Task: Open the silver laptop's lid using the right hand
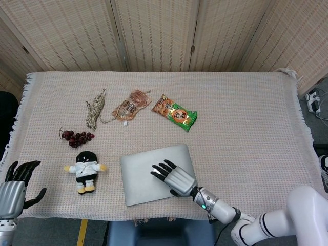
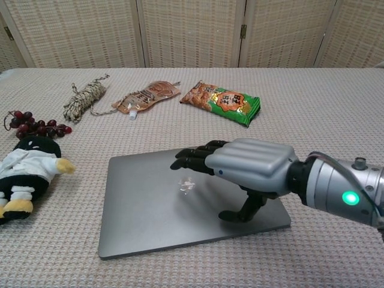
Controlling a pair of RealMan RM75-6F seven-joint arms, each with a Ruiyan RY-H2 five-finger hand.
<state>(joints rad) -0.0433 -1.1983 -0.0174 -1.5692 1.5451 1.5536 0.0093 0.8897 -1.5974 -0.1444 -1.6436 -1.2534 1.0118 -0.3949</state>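
The silver laptop [image 1: 146, 171] [image 2: 156, 210] lies closed and flat near the table's front edge. My right hand [image 1: 177, 179] [image 2: 243, 168] hovers palm-down over the lid's right half, fingers spread and pointing left, holding nothing. Its thumb hangs down near the lid's right front corner; whether it touches the lid I cannot tell. My left hand [image 1: 15, 187] stands open off the table's front left corner, far from the laptop, and only the head view shows it.
A plush doll [image 1: 86, 170] [image 2: 24, 168] lies left of the laptop, with dark grapes [image 1: 76, 137] [image 2: 33, 123] behind it. A rope bundle [image 1: 94, 109] [image 2: 84, 97], a brown pouch [image 1: 130, 105] [image 2: 147, 96] and a green snack bag [image 1: 176, 113] [image 2: 223, 100] lie further back.
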